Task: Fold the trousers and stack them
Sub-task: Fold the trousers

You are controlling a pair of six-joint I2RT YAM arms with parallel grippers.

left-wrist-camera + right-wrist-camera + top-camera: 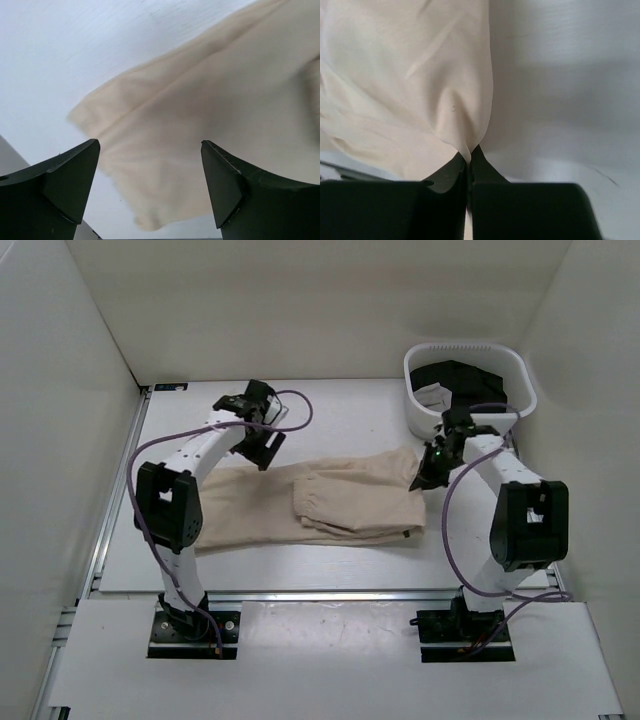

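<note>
**Trousers on the table, both arms at work.** The trousers (310,502) lie flat across the middle of the table (350,420), with one part doubled over near the centre. The left gripper (150,150) hangs over their far edge, left of centre, with its jaws spread wide and nothing between them. The right gripper (469,159) sits at the trousers' right end, jaws pressed together on a pinch of beige cloth at the edge. At far right, a white basket (413,390) holds black garments (468,378).
</note>
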